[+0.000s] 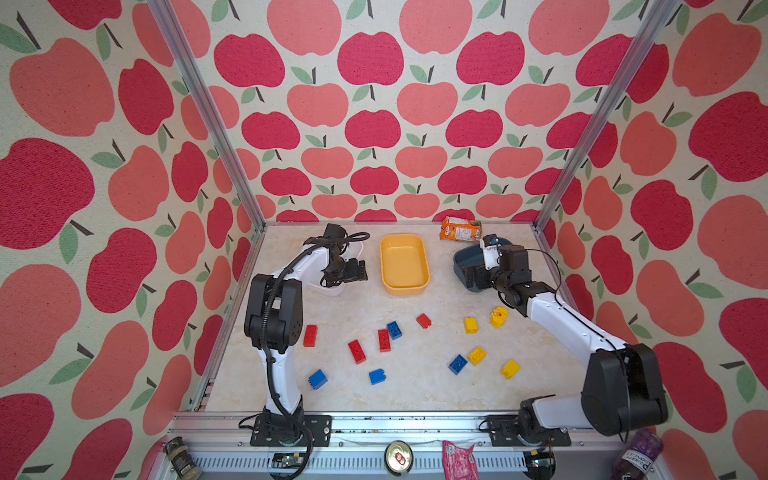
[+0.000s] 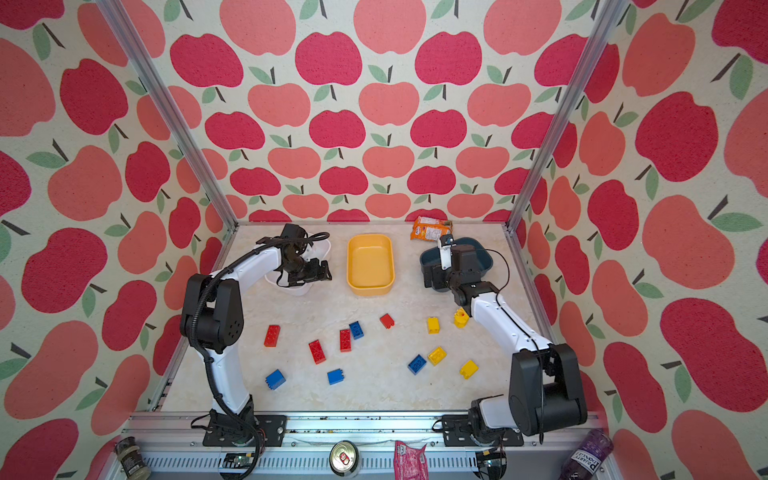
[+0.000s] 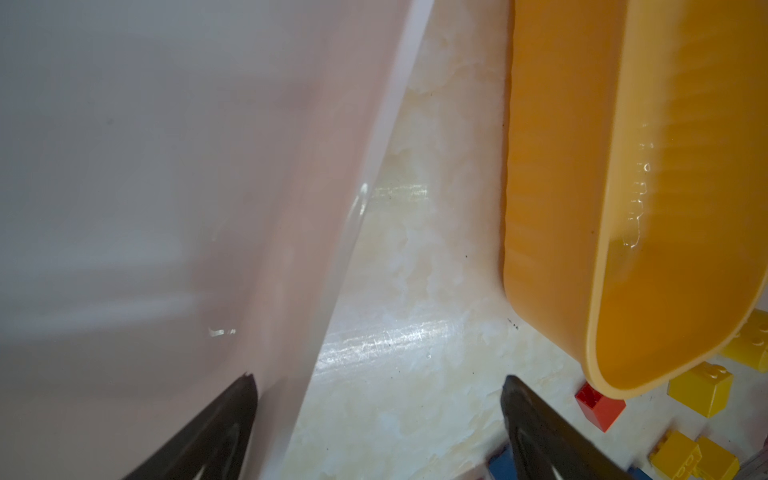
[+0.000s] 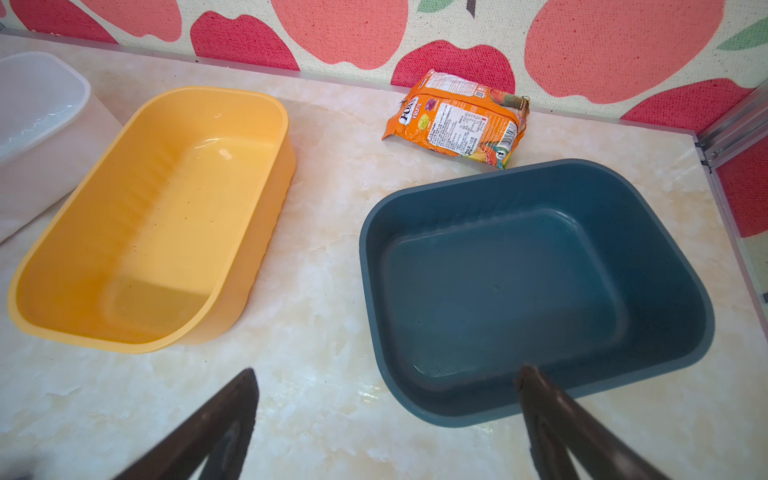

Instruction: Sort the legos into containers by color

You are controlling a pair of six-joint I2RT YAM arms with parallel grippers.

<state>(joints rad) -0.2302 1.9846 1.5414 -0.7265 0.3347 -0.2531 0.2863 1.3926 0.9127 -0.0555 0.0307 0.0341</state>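
Left gripper (image 3: 379, 378) wide open, empty, astride white tub (image 3: 124, 166) wall. Right gripper (image 4: 387, 370) wide open, empty, above blue tub (image 4: 498, 282) near rim. Bricks (image 1: 356, 351) all scattered on table (image 1: 415, 395), before tubs.

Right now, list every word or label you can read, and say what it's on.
"FOX": orange snack packet.
"FRUITS": same packet, beside the brand.
Small print on that packet: too small to read.
Label on the purple bottle: upside down, too blurred.
On the jar, the can and the pink wrapper: nothing legible.
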